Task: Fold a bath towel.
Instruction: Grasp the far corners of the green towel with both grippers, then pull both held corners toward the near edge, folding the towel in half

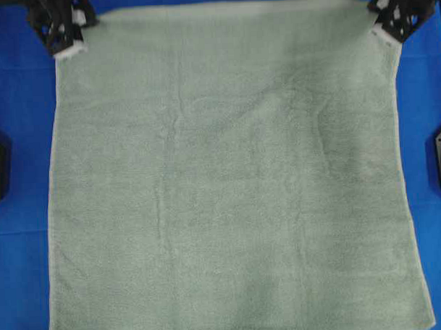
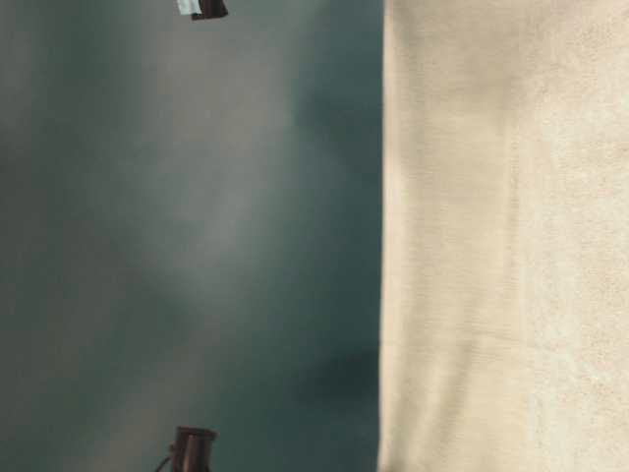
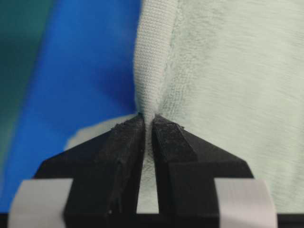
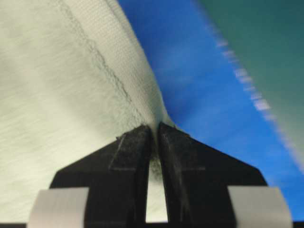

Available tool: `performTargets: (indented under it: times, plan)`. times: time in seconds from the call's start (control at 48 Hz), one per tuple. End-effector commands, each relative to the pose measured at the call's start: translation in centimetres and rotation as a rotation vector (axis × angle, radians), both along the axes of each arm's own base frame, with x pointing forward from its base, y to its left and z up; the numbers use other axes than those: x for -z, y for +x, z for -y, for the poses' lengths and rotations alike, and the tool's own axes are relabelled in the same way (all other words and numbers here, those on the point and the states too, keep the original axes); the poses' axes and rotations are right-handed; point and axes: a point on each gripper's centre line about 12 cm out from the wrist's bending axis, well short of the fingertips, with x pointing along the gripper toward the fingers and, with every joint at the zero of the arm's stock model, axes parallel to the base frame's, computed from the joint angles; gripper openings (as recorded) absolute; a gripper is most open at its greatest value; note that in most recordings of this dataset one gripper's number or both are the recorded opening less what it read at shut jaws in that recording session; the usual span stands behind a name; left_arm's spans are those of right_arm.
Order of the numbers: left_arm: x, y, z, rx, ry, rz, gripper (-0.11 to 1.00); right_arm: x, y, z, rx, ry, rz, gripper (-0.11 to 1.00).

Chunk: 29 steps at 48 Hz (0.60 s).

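Bath towel (image 1: 235, 179) spread wide over the blue cloth surface (image 1: 19, 215), filling most of the overhead view, with both far corners pinched. Left gripper (image 1: 65, 34) at the far-left corner, clenched on the flat hemmed band (image 3: 151, 61) (pads nearly meeting, only fabric between them in the wrist view). Right gripper (image 1: 391, 20) at the far-right corner, likewise clamped on the hem (image 4: 128, 57), with terry pile to its left and blue cloth to its right. Near edge lying flat at the bottom of the overhead view, untouched; a few faint creases through the middle. Table-level view blurred, showing little beyond a pale sheet of towel on the right.

Step in hand, as a judgement: first fold, with the far edge gripped at both corners and ready for carrying. Next move likely calls for drawing both corners toward the near edge together, at matched height and pace, keeping the span taut (slack would let the middle sag and bunch), then setting edge upon edge squarely before releasing.
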Motion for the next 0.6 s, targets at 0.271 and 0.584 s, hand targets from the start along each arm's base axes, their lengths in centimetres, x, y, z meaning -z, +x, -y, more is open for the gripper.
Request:
performTargets:
  times: [0.271, 0.584]
  plan:
    - [1.2, 0.8, 16.4, 0.167, -0.248, -0.009, 0.05, -0.5, 1.9, -15.2, -0.184, 0.248, 0.092, 0.10]
    - [1.5, 0.8, 30.8, 0.169, -0.546, 0.058, 0.05, -0.9, 1.5, -27.8, -0.300, 0.507, 0.140, 0.10]
